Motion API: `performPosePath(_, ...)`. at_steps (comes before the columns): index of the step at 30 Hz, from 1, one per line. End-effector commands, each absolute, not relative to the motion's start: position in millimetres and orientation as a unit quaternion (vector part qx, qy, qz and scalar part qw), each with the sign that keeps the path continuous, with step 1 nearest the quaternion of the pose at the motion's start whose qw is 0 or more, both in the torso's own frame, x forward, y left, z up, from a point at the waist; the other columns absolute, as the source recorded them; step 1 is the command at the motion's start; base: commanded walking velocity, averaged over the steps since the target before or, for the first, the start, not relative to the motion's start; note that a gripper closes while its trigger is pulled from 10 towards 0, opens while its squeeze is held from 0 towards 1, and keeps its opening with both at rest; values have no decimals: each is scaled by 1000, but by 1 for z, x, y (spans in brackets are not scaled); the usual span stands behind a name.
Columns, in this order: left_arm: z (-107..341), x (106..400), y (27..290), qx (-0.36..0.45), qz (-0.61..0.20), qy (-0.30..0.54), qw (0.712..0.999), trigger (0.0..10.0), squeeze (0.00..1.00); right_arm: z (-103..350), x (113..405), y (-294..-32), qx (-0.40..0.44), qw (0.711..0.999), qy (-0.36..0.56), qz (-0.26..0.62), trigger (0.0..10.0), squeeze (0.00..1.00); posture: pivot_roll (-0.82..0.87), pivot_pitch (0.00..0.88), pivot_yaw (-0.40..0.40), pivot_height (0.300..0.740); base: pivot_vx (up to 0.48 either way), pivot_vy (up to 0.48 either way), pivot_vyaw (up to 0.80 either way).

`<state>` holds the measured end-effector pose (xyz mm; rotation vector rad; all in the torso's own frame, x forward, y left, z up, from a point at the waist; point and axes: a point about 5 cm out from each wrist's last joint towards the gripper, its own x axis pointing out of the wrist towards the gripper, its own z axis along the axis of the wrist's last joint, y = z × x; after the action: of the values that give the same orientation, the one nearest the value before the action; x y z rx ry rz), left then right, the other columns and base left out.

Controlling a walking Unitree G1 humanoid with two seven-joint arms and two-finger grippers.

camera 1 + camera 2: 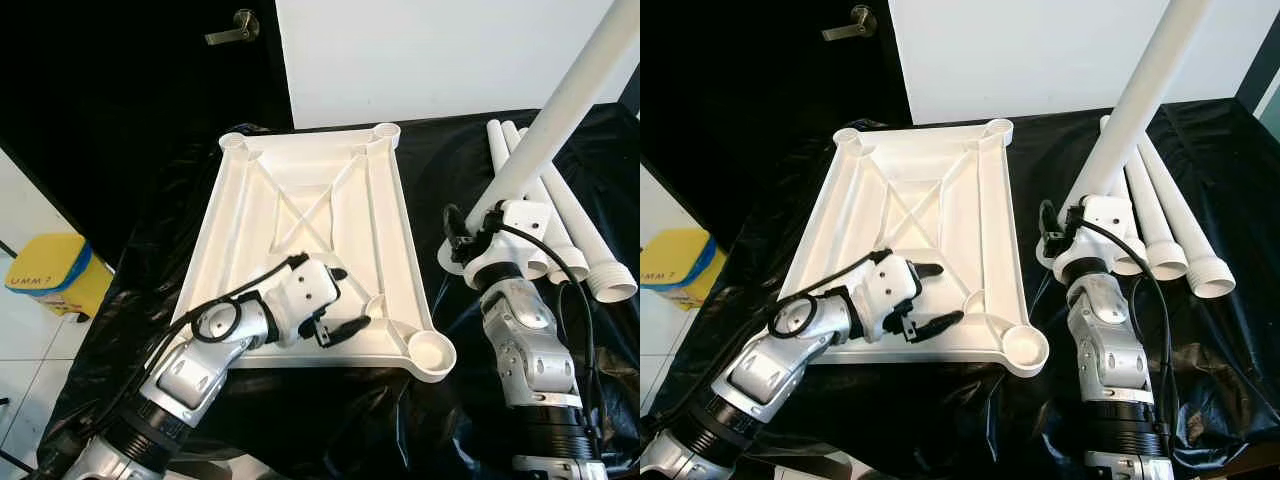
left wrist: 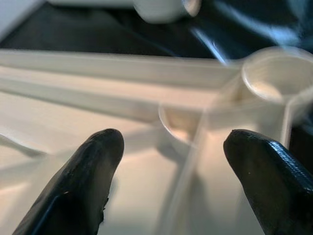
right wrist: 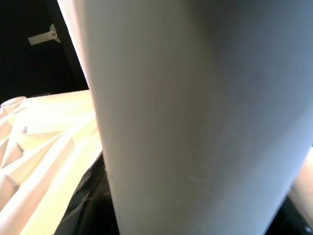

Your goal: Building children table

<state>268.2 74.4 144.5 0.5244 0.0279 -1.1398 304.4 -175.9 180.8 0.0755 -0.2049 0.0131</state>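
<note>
The white plastic table top (image 1: 310, 190) of the children table lies upside down on a black cloth (image 1: 440, 170), so its ribs and a crossed brace in the middle face up, and a round socket (image 1: 433, 352) for a leg stands at each corner. The left end effector (image 1: 340, 300) is moving above the inside of this upturned part, near the corner socket that is closest to the robot on its right side. Its two black fingers (image 2: 78, 181) are apart, with nothing between them; in the left wrist view a rib and a small round boss lie in the gap in front of them, and the corner socket is just behind. The right end effector (image 1: 1055, 235) is to the right of the table top, above the cloth, and it is clamped on a long white leg (image 1: 560, 110), which it holds raised and tilted, the upper end pointing up and away to the right. In the right wrist view this leg fills most of the picture very close to the camera. Three more white legs (image 1: 575, 235) lie side by side on the cloth just behind the right end effector, with their wider ends toward the robot. A yellow container (image 1: 50, 270) stands on the floor at the left, and a dark door with a metal handle (image 1: 235, 28) is behind.
</note>
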Motion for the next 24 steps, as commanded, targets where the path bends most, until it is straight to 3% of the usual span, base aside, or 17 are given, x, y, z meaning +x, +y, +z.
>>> performPosePath(1,137,269,78,265,-530,32,805,10000,0,185,303,-172,34,993,-111,15,10000,0,-94,50,67,740,0,0,0)
performPosePath(7,120,278,86,332,-495,64,800,10000,0,184,303,-171,35,993,-110,18,10000,0,-93,59,69,740,0,0,0)
performPosePath(17,116,294,88,368,-444,77,813,10000,0,183,302,-170,38,993,-109,17,10000,0,-88,63,73,740,0,0,0)
performPosePath(24,125,321,79,375,-386,66,840,10000,0,182,303,-166,45,993,-108,18,10000,0,-73,72,73,740,0,0,0)
